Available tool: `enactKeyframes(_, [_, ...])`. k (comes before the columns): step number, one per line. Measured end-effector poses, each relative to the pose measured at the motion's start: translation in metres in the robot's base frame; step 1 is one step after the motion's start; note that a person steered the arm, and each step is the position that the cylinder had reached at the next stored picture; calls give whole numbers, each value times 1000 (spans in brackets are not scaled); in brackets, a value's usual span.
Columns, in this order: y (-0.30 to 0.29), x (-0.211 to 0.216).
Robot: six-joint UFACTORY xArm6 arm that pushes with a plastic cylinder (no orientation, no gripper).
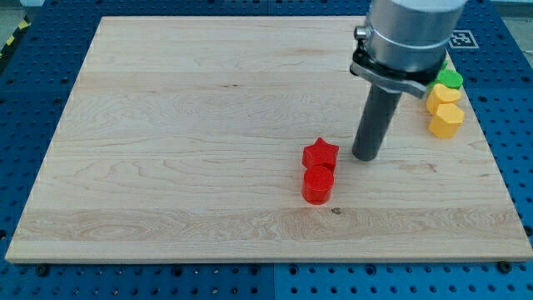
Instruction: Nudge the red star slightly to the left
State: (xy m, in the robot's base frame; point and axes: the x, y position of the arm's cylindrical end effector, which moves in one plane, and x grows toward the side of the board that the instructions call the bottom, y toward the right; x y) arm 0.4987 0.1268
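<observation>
The red star (320, 154) lies on the wooden board (183, 142), right of the middle. A red cylinder (317, 185) stands just below it, touching it. My tip (365, 157) rests on the board a short gap to the right of the red star, at about its height in the view, not touching it. The rod rises to the arm's grey body at the view's top right.
At the board's right edge sit a yellow hexagon block (446, 121), another yellow block (442, 94) above it, and a green block (450, 79) partly hidden behind the arm. A blue perforated table surrounds the board.
</observation>
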Motion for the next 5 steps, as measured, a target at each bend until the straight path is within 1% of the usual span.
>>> enactKeyframes(2, [0, 32])
enactKeyframes(3, [-11, 27])
enactKeyframes(5, [-16, 1])
